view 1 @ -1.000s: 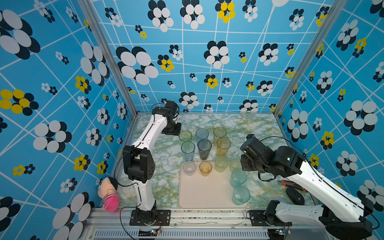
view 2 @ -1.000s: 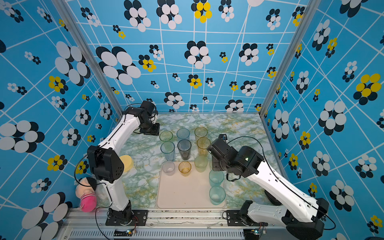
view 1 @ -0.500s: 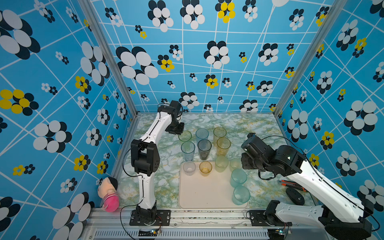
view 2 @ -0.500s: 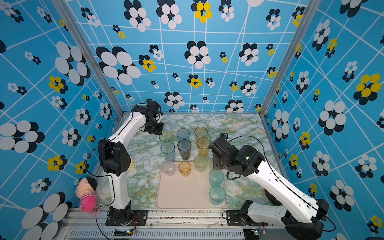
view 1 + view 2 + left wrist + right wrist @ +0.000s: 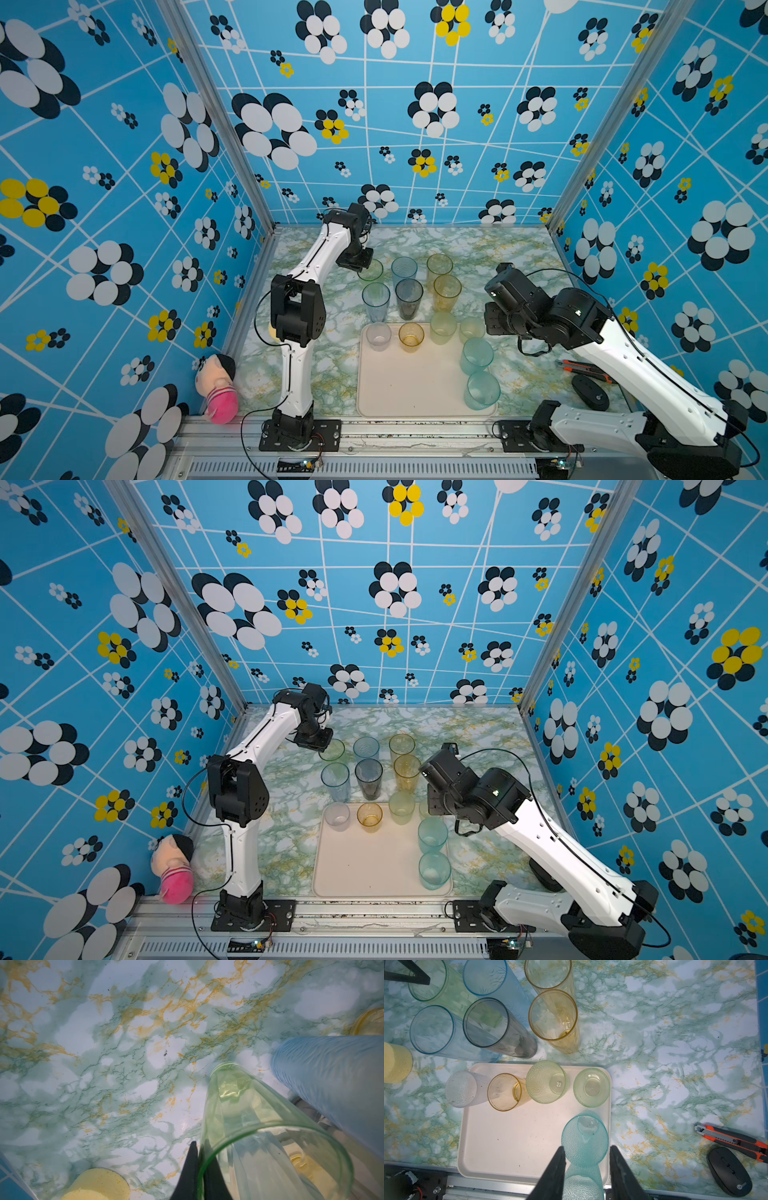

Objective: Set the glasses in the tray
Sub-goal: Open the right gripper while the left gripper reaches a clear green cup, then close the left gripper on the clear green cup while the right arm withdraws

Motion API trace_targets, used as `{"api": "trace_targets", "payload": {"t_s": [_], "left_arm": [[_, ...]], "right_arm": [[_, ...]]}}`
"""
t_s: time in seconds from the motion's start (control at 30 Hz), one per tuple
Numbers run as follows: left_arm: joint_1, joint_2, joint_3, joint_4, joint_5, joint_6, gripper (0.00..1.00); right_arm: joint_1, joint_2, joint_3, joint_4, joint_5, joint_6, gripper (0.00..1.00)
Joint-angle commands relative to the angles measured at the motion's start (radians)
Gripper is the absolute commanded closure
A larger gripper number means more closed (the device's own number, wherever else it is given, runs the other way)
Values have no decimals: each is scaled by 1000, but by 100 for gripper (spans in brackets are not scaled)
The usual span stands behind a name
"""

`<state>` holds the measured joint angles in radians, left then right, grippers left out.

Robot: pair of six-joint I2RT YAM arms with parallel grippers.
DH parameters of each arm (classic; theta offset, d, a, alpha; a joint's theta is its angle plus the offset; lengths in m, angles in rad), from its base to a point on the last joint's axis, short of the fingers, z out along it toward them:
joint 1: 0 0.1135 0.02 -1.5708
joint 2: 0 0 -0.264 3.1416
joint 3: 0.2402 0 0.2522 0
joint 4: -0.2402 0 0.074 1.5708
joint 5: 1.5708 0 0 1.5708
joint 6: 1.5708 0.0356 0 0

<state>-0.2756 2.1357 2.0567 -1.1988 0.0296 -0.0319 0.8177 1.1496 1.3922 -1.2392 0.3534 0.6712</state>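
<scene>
Grasp step: left gripper [image 5: 198, 1145] pinched shut on rim of tall green glass [image 5: 239, 1105]; right gripper [image 5: 587, 1146] half open, empty. Next move, probably: shift green glass left and back, away from blue glass [image 5: 332, 1084]; let go on table

Cream-pink rectangular tray [image 5: 407, 386]: middle free, rims crowded
Bare centre through 6–9 o'clock. Four short translucent tumblers [image 5: 410, 337] line 12 o'clock rim, two teal tumblers [image 5: 476, 356] at 3–5. Six tall tinted tumblers [image 5: 409, 296] packed beyond 12.

The marbled table [image 5: 478, 249] carried the cream tray [image 5: 407, 386] at lower centre, tall glasses [image 5: 409, 297] above it, a mouse [image 5: 590, 392] and box cutter [image 5: 582, 365] at right.
</scene>
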Motion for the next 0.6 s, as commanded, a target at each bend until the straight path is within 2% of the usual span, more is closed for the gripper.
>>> {"api": "trace_targets", "payload": {"t_s": [0.0, 0.33, 0.57], "left_arm": [[-3, -5, 35, -9, -40, 13, 100], [31, -130, 135, -110, -130, 22, 100], [44, -382, 23, -206, -186, 3, 100]], "right_arm": [[-11, -2, -6, 23, -2, -30, 62], [-52, 48, 23, 111, -37, -108, 63], [-137, 81, 62, 195, -83, -176, 63]]}}
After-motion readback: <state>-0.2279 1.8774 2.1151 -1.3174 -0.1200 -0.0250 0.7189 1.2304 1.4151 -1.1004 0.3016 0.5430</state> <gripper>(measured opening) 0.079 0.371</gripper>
